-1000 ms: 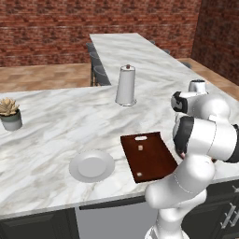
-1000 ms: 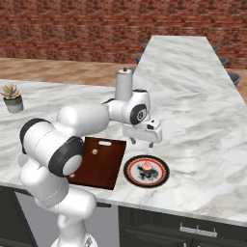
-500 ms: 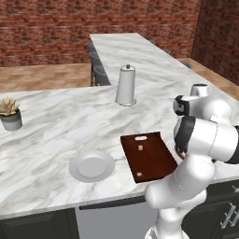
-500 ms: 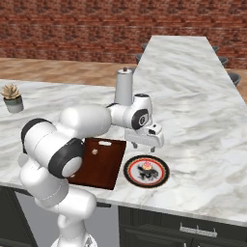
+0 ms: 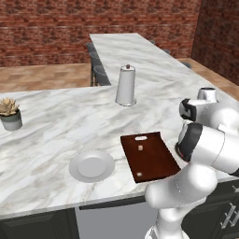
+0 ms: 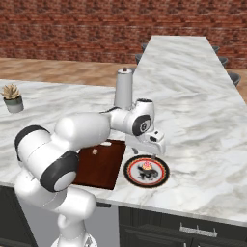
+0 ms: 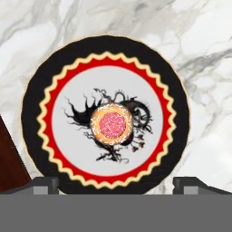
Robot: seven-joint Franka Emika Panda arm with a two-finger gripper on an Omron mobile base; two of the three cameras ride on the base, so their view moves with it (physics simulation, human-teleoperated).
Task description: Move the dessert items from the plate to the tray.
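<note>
Cupcake [image 7: 112, 124] with pink frosting, centred on the black-rimmed patterned plate [image 7: 31, 113] — seen from directly above in the hand view, the gripper [image 7: 116, 182] spread wide and empty over it. The right base view places this plate just beside the tray [image 6: 103, 169]; the left base view shows two tan morsels [image 5: 139, 148] on the tray — and a plain white plate [image 5: 92, 165].

A cupcake [image 7: 112, 124] with pink frosting sits at the centre of a round plate [image 7: 34, 97] with a black rim and a red-and-yellow zigzag ring. The plate rests on the white marble counter [image 7: 204, 50]. A corner of the dark reddish-brown tray [image 7: 10, 167] shows just left of the plate.
</note>
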